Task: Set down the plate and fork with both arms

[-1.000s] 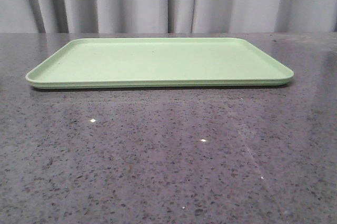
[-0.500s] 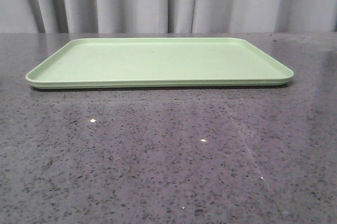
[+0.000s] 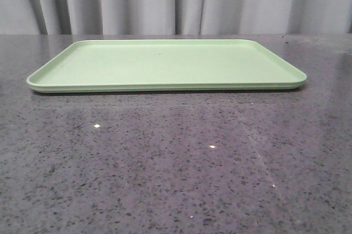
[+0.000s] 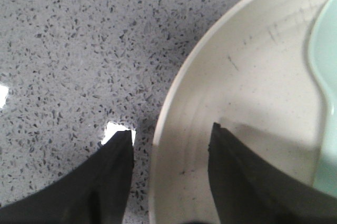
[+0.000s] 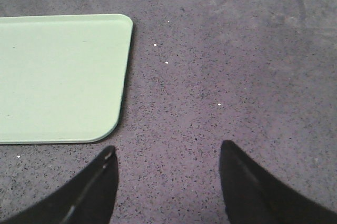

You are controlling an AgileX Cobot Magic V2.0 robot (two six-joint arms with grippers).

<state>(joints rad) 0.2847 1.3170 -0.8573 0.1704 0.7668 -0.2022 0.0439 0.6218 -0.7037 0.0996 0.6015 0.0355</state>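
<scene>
The plate [image 4: 253, 77] shows only in the left wrist view, pale cream inside, lying on the speckled table. My left gripper [image 4: 171, 132] is open and straddles the plate's rim: one finger [image 4: 113, 176] is outside over the table, the other [image 4: 242, 176] is over the plate's inside. Neither finger visibly presses the rim. My right gripper [image 5: 166, 153] is open and empty over bare table, near a rounded corner of the light-green tray [image 5: 58, 77]. The yellow fork is out of view. Neither gripper shows in the front view.
The flat light-green tray [image 3: 165, 63] lies at the back middle of the dark speckled table [image 3: 176, 162], with nothing on it. A pale blue spoon-like utensil [image 4: 326, 77] lies inside the plate. Grey curtains hang behind the table.
</scene>
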